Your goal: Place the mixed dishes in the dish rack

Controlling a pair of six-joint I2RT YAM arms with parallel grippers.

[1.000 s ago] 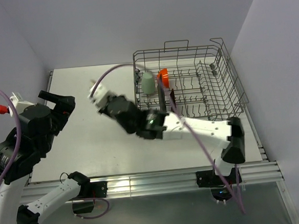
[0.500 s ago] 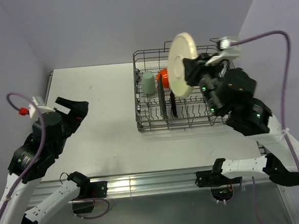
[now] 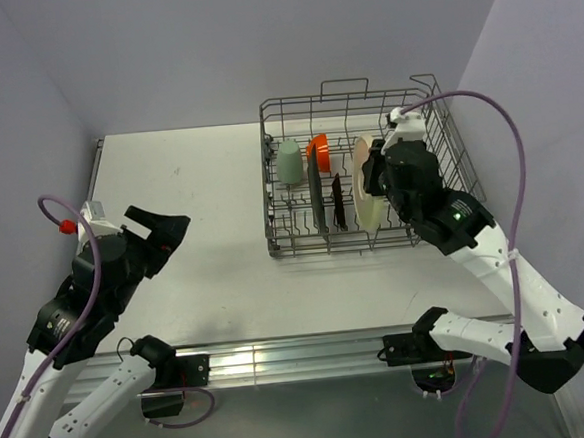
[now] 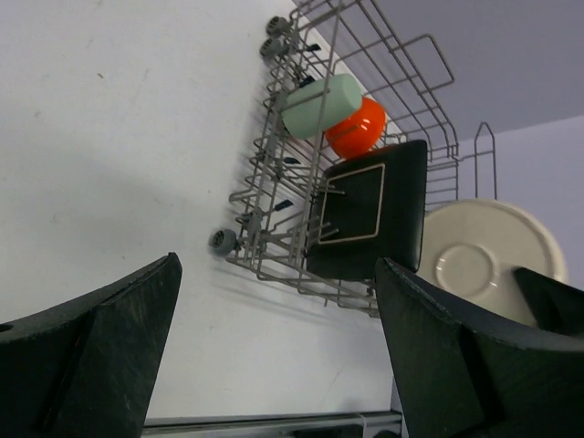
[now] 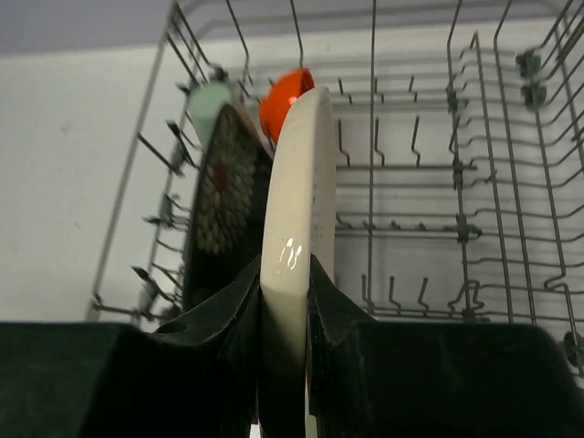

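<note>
Your R gripper (image 5: 285, 315) is pinching the larger cream round plate (image 5: 297, 173) by its rim. The plate is held on edge above the dish rack (image 3: 364, 100), just right of the small red flowered round plate (image 3: 338, 202) and black square floral plate (image 3: 316, 192). Your L gripper (image 4: 274, 310) hangs w/ jaws wide, nothing between them, well left of the rack over the table (image 3: 199, 185).

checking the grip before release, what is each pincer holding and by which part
Right pincer grips the cream round plate by its rim, pinching both faces. Left pincer is open and empty.
</note>
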